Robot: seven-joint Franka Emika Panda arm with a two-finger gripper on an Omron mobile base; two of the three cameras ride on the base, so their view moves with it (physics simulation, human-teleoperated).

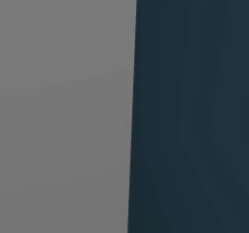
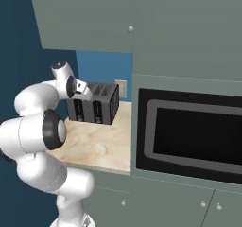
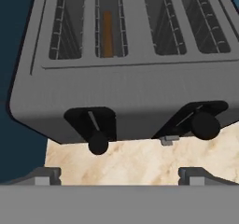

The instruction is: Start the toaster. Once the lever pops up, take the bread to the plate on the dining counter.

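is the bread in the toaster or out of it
In: the bread stands on edge down in the second slot from the left of the toaster, below the slot's rim.

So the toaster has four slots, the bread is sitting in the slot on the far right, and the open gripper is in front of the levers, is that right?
Not quite. In the hand view the bread sits in the second slot from the left of the toaster, not the far right one. The rest holds: four slots, and the open gripper is in front of the levers.
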